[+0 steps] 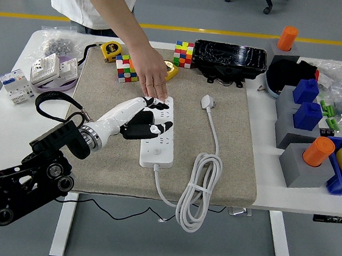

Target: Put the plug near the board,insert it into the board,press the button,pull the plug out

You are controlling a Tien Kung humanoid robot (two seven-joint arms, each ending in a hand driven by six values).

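Left arm (25, 174) enters from lower left, forearm angled up-right, its white hand (136, 122) held low with black-tipped fingers (159, 128) loosely curled, gripping nothing; a person's hand (152, 78) reaches down from above, palm flat, fingers extended.

Person's hand (153, 77) blocks the power strip's (158, 139) far end; left hand (136, 121) crowds its middle; mat around plug (208, 102) lies open.
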